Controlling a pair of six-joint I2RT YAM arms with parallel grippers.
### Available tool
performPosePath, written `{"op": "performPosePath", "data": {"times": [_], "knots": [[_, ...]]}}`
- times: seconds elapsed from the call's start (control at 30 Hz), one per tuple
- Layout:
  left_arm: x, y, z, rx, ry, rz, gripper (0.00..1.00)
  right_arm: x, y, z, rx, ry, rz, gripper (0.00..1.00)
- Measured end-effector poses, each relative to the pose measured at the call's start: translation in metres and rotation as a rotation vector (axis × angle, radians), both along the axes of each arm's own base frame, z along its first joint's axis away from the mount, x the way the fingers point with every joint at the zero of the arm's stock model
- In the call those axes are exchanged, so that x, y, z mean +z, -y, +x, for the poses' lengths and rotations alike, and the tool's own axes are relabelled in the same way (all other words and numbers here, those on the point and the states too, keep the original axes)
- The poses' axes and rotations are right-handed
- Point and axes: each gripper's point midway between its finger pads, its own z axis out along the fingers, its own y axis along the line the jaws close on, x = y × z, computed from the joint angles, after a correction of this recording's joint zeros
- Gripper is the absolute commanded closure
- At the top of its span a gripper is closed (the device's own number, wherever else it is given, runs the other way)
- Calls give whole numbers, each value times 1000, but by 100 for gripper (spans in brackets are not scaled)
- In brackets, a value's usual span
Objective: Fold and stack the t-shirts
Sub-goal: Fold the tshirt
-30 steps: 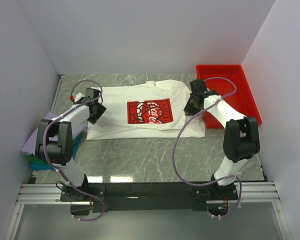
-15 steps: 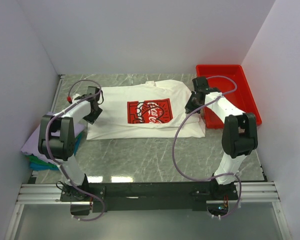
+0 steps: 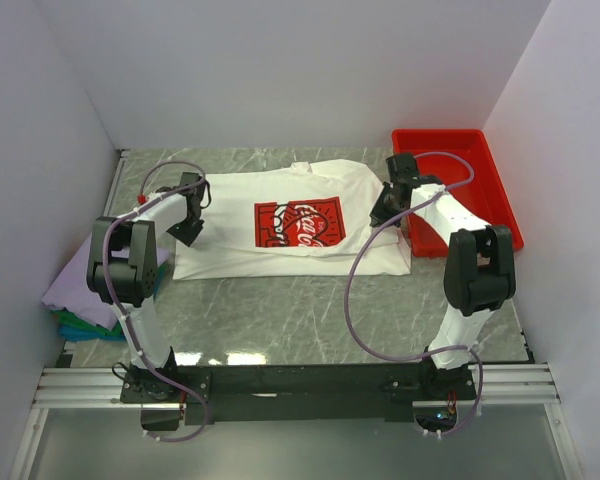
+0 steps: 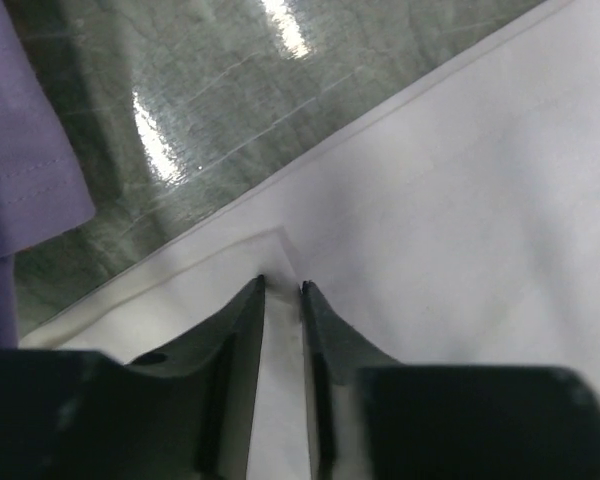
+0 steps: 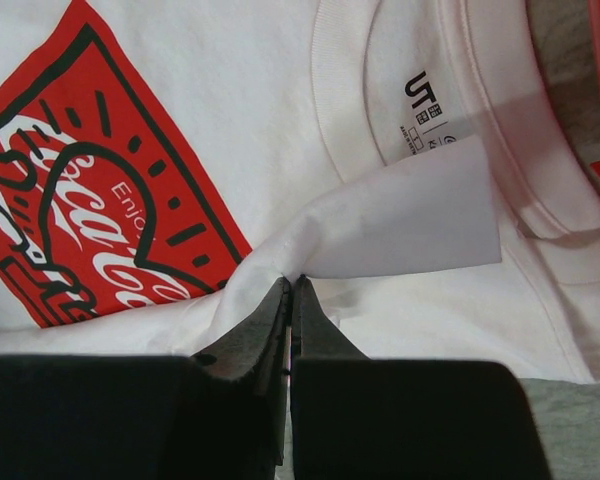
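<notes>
White t-shirt [image 3: 290, 225] lies flat at centre frame on the marble table [image 3: 310, 310], red print up. Right gripper [image 5: 288, 285], at the shirt's right edge near the collar, is closed tight with a raised fold of the cloth pinched in its tips. Left gripper [image 4: 282, 290] sits at the shirt's left edge, jaws a narrow slit apart over the hem; can't tell if it has hold. Folded lavender shirt [image 3: 75, 285] is at lower left and the red tray [image 3: 480, 170] at upper right.

The shirt [image 3: 292, 222] lies spread on the middle of the table [image 3: 300, 310]. The tray [image 3: 480, 180] sits just right of it, toward the rear. The folded shirts [image 3: 75, 300] lie stacked at the table's near left edge.
</notes>
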Motion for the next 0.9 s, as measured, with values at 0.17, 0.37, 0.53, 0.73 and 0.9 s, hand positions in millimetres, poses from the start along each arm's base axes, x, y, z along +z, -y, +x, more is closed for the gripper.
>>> {"op": "performPosePath", "data": {"times": [0.17,0.37,0.53,0.73,0.9], "knots": [[0,-1,-3,12,-10,4,98,0,0,0,0,-2,9,100],[0,-3,-4,16,-12,5,99,-3,3,1,-8,-12,18,100],[9,-6,-5,23,3,6,99,-7,5,5,-13,-17,34,100],[28,-12,-3,39,49,7,99,-3,12,10,-29,-10,51,100],[29,-13,-4,39,48,8,99,7,11,19,-30,20,59,100]]}}
